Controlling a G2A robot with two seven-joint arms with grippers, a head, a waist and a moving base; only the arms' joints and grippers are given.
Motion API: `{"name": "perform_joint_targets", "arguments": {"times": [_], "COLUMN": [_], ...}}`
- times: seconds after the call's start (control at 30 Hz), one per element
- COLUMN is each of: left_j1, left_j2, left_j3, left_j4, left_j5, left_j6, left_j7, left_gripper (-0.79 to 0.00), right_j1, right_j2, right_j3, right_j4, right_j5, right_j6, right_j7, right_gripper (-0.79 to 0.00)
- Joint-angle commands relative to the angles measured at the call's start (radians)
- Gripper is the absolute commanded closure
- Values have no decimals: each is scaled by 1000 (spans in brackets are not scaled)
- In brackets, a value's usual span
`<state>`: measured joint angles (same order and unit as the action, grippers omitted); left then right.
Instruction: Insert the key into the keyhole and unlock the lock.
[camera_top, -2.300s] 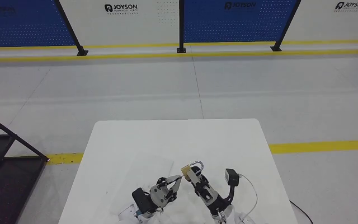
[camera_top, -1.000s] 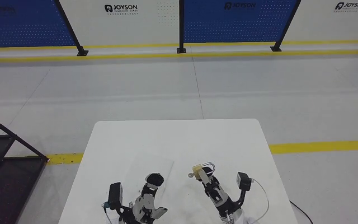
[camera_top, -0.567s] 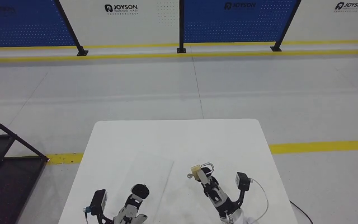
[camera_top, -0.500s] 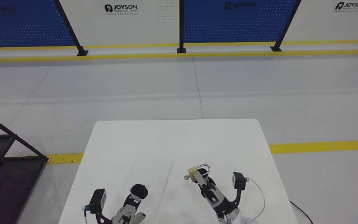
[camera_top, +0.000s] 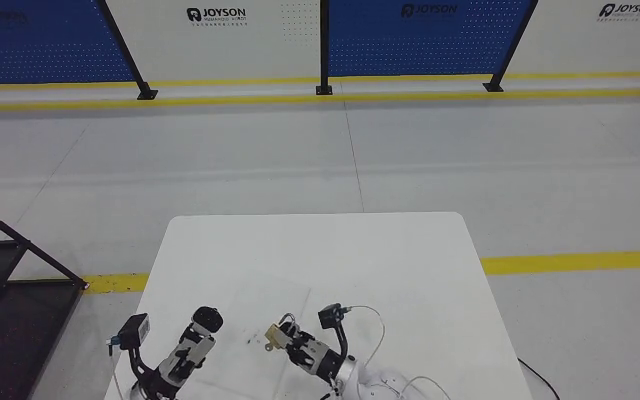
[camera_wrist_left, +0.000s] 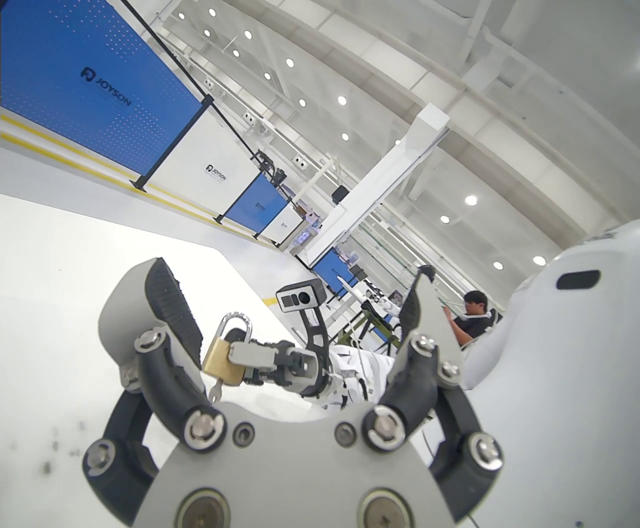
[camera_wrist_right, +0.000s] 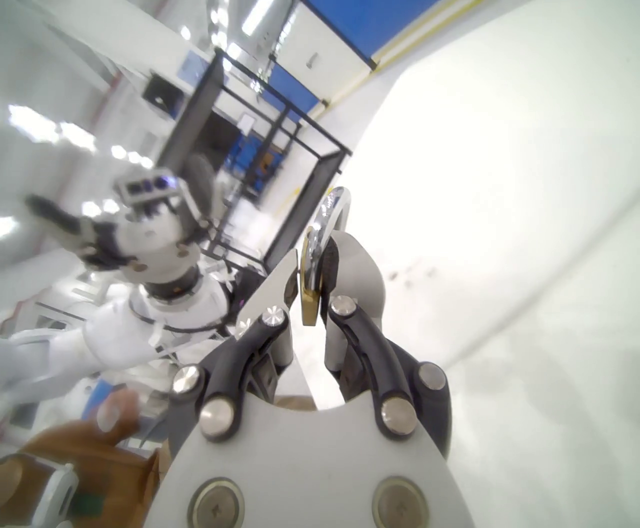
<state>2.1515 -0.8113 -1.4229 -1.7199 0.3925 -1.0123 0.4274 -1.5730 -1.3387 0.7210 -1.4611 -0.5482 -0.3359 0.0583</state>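
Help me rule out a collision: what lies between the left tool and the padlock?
Bare white table with faint dark specks separates the left tool from the padlock, as the top view shows.

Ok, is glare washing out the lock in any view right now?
Right wrist view: the table burns out white and the shackle glints, but the lock reads fine in the right gripper. Left wrist view: ceiling lamps in frame, lock and key evenly lit. Top view: flat light, no glare.
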Motion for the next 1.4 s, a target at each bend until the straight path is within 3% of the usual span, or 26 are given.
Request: {"name": "perform_joint_targets", "arguments": {"times": [0.0,0.4,0.63,0.77,1.0,1.07,1.1,1.13,1.37], "left_j1": [-1,-3,-3,-3,-3,-3,-3,-3,-3], "left_j2": [1,1,1,1,1,1,1,1,1], "left_j3": [-9,-10,-10,-10,-10,-10,-10,-10,-10], "left_j4": [16,22,22,22,22,22,22,22,22], "left_j5": [-24,-25,-25,-25,-25,-25,-25,-25,-25], "left_j6": [0,0,0,0,0,0,0,0,0], "left_j7": [21,25,25,25,25,25,25,25,25], "left_gripper": [-785,-785,-785,-785,-785,-785,-785,-785,-785], "right_j1": [36,163,197,208,218,220,220,220,206], "right_j2": [-15,-77,-94,-97,-93,-90,-89,-87,-60], "right_j3": [-36,-153,-190,-206,-226,-231,-233,-235,-236], "right_j4": [38,181,218,228,227,224,220,214,137], "right_j5": [-8,-50,-52,-53,-68,-76,-83,-89,-137], "right_j6": [54,242,273,283,289,299,309,319,367], "right_j7": [11,26,11,4,-23,-29,-33,-35,-53], "right_gripper": [0,0,0,-317,-502,-616,-730,-785,-785]}}
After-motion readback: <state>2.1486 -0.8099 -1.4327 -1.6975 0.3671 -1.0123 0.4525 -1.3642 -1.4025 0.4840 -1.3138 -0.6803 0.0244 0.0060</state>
